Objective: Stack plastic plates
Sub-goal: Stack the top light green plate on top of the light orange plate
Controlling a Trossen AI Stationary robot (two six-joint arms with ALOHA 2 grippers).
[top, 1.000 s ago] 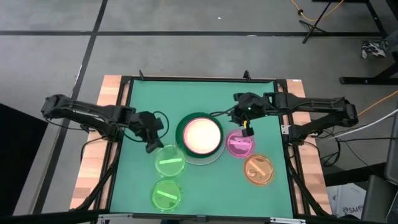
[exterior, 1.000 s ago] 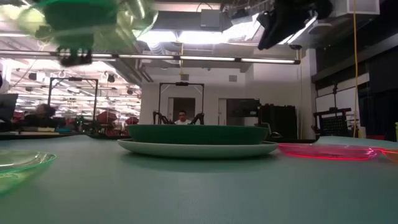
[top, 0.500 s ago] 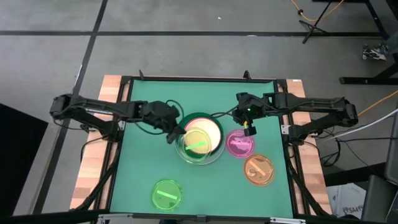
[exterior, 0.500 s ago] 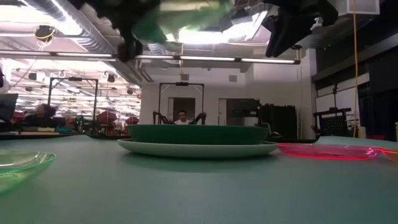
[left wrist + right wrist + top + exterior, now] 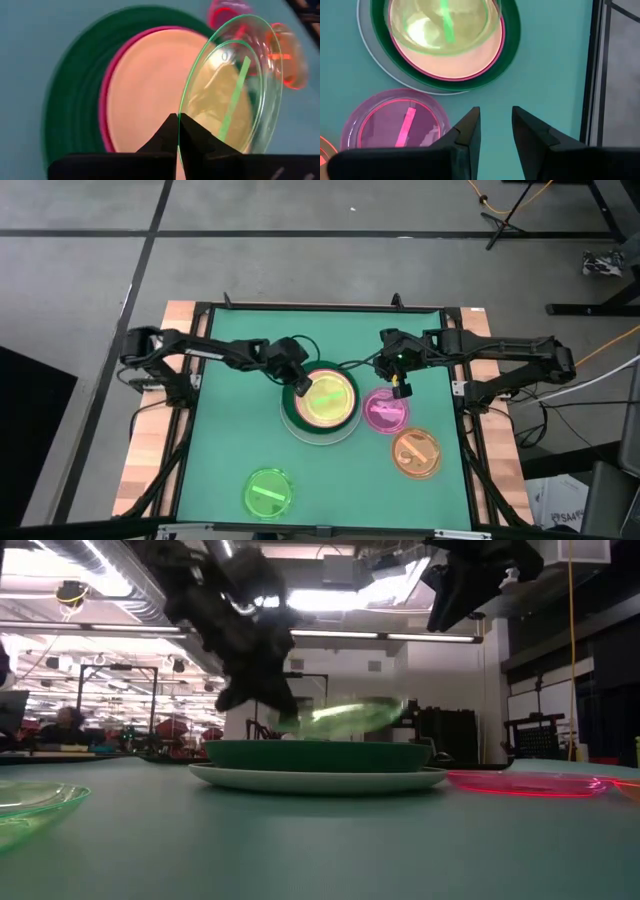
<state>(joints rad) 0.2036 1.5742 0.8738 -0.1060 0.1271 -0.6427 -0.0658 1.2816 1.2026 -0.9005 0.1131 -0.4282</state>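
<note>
Two translucent green plates are in play on the green table [image 5: 225, 440]: one lies alone [image 5: 269, 492] well in front of my left fingers, near the table's front edge, and the other [image 5: 322, 398] is pinched by its rim in my left gripper [image 5: 299, 386], whose fingers are clamped tight on its edge. From that grip the held plate reaches out ahead of my left fingertips [image 5: 176, 131], tilted, and hangs just over the stack; whether its far edge touches the top plate I cannot tell. Under it sits the stack: a cream plate [image 5: 145, 90] inside a pink one [image 5: 103, 107], inside a dark green one [image 5: 291, 408], on a large pale plate [image 5: 320, 780] at the bottom. Farther right, my right gripper [image 5: 399, 385] hangs above the table with its fingers [image 5: 468, 131] parted and nothing between them. The magenta plate [image 5: 384, 411] lies flat below and just beside those fingertips, close to the stack's rim. Beyond it, farthest right, the orange plate [image 5: 417, 452] rests near the table's front right corner, just beside the magenta plate.
</note>
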